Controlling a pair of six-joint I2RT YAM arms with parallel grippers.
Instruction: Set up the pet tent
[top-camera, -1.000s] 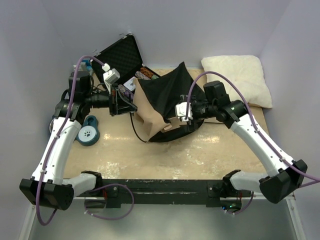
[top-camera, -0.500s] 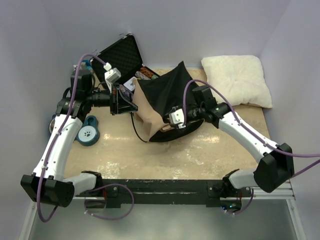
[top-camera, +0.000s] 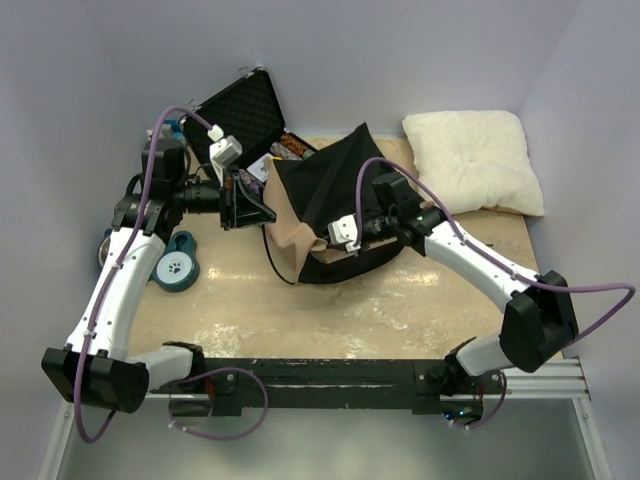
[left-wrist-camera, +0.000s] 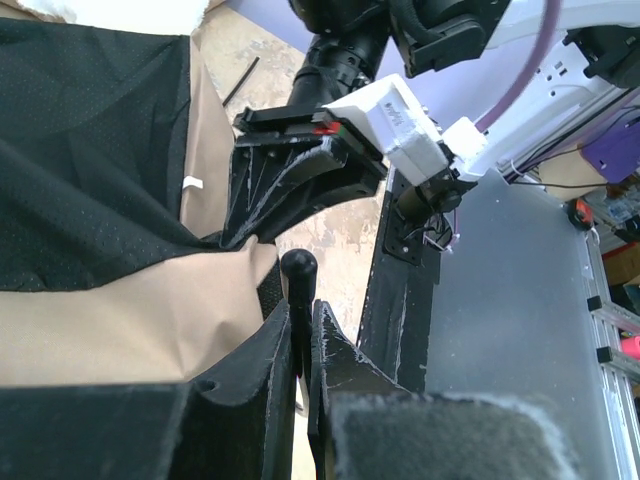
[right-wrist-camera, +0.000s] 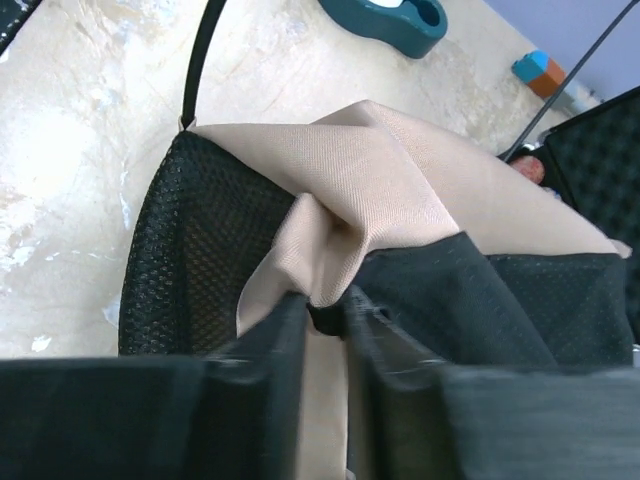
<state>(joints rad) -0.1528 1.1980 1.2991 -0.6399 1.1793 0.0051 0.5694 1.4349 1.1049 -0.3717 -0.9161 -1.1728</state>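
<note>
tent (top-camera: 335, 185) found crumpled at counter (top-camera: 330, 320) back-centre, black panel up, tan cloth at L side | L gripper (left-wrist-camera: 303, 315) clamped narrow on thin ball-tipped pole (left-wrist-camera: 298, 272) at tent's L edge; R gripper (right-wrist-camera: 325, 305) pinched nearly closed on tent's tan fold | pillow (top-camera: 475, 155) seen back-R, near tent

pet tent (right-wrist-camera: 370, 180) and teal ring (right-wrist-camera: 370, 30) run off the right wrist view's edges.
</note>
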